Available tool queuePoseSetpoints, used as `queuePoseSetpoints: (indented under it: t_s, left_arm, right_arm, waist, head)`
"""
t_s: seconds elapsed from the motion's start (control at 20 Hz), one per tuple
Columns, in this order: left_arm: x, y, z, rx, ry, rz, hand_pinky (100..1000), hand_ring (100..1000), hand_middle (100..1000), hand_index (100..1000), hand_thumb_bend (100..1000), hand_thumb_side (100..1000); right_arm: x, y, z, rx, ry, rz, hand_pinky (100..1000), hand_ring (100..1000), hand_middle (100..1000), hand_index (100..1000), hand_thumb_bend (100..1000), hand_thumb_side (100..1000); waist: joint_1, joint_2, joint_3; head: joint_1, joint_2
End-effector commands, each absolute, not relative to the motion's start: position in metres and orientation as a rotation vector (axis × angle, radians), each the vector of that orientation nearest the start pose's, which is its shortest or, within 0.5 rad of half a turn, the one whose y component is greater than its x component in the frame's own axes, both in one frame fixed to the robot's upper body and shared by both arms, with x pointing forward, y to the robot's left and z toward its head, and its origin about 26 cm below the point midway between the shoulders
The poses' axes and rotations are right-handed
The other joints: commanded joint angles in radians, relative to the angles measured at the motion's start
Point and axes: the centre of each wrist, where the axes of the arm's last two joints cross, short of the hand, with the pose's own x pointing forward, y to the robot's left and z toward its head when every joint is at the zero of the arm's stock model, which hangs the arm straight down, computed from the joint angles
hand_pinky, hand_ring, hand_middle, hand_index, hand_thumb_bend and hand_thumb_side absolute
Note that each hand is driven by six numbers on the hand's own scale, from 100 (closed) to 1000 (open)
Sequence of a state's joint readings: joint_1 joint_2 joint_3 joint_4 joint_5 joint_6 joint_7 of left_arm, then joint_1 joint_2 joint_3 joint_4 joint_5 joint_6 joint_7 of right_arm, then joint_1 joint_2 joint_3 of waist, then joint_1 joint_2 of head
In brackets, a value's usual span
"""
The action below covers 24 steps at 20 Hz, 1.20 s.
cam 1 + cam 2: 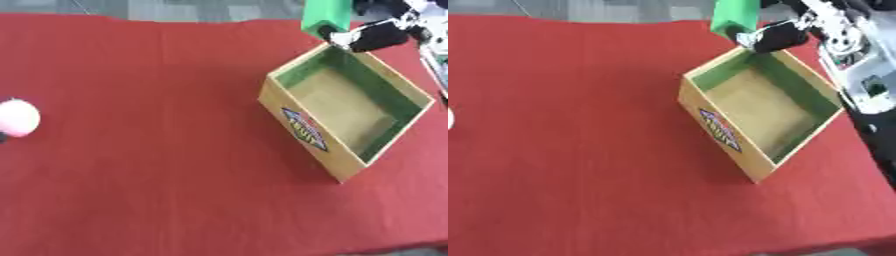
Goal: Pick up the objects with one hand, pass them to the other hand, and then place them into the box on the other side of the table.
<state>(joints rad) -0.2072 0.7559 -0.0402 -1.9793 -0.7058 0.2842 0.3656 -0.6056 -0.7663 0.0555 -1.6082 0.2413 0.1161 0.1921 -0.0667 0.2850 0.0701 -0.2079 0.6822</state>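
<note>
The right hand [776, 36] holds a green block [735, 15], fingers curled round its lower end, above the far corner of the open box [302, 131], which stands toward the table's right edge. This looks like the placing step; next the block must come over the box's hollow and be let go. A pink ball [17, 118] waits at the left edge of the red tablecloth [157, 165]; grey floor shows beyond
</note>
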Motion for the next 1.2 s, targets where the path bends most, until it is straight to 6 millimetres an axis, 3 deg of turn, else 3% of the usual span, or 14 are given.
queuePoseSetpoints:
  t_s: [0.05,0.35,0.4,0.45,0.5,0.7,0.8,0.85,0.9,1.1,1.2]
  left_arm:
    - [0.283,0.328,0.229,1.640,-1.931,-0.637,787,693,673,756,931,464]
    - [0.280,0.335,0.230,1.650,-1.910,-0.603,786,691,670,755,934,461]
    - [0.280,0.337,0.230,1.653,-1.905,-0.597,786,691,670,754,931,460]
    - [0.279,0.340,0.231,1.665,-1.894,-0.577,786,690,669,754,930,460]
    - [0.278,0.343,0.232,1.675,-1.885,-0.559,786,691,670,755,929,461]
    - [0.276,0.349,0.236,1.714,-1.873,-0.511,786,691,670,755,924,464]
    - [0.275,0.350,0.236,1.727,-1.866,-0.499,787,692,670,755,922,466]
    - [0.275,0.351,0.236,1.734,-1.862,-0.495,787,692,670,755,922,466]
    - [0.274,0.352,0.236,1.739,-1.858,-0.492,787,693,671,755,920,467]
    - [0.274,0.355,0.237,1.763,-1.849,-0.474,788,694,672,756,918,469]
    - [0.273,0.356,0.238,1.772,-1.849,-0.469,789,695,672,756,915,470]
  right_arm:
    - [0.365,-0.359,0.282,-0.893,-1.807,0.936,772,664,398,519,377,100]
    - [0.367,-0.373,0.269,-0.925,-1.755,0.924,773,669,413,535,375,100]
    - [0.367,-0.375,0.267,-0.927,-1.742,0.927,801,753,543,672,399,110]
    - [0.367,-0.378,0.263,-0.930,-1.715,0.937,808,772,579,703,402,126]
    - [0.367,-0.381,0.260,-0.934,-1.697,0.950,832,821,683,790,409,164]
    - [0.367,-0.390,0.254,-0.961,-1.636,1.017,894,924,823,864,412,177]
    - [0.367,-0.393,0.252,-0.984,-1.604,1.036,913,946,853,881,401,119]
    - [0.366,-0.394,0.252,-0.997,-1.592,1.046,919,951,858,888,416,175]
    - [0.366,-0.394,0.252,-1.008,-1.586,1.056,924,953,862,899,509,294]
    - [0.365,-0.397,0.251,-1.043,-1.562,1.085,932,961,872,916,601,326]
    - [0.364,-0.398,0.251,-1.059,-1.561,1.081,927,957,870,916,580,319]
  waist:
    - [0.019,0.000,0.002]
    - [0.020,0.003,0.004]
    - [0.020,0.004,0.006]
    - [0.020,0.005,0.008]
    - [0.021,0.005,0.009]
    - [0.020,0.006,0.010]
    - [0.020,0.006,0.010]
    - [0.020,0.006,0.010]
    - [0.020,0.007,0.010]
    - [0.021,0.006,0.013]
    - [0.022,0.006,0.013]
  head:
    - [-0.010,-0.013]
    - [-0.013,-0.008]
    - [-0.013,-0.008]
    - [-0.015,-0.007]
    - [-0.015,-0.007]
    - [-0.014,-0.007]
    - [-0.015,-0.006]
    - [-0.014,-0.007]
    - [-0.013,-0.007]
    - [0.002,-0.011]
    - [0.010,-0.011]
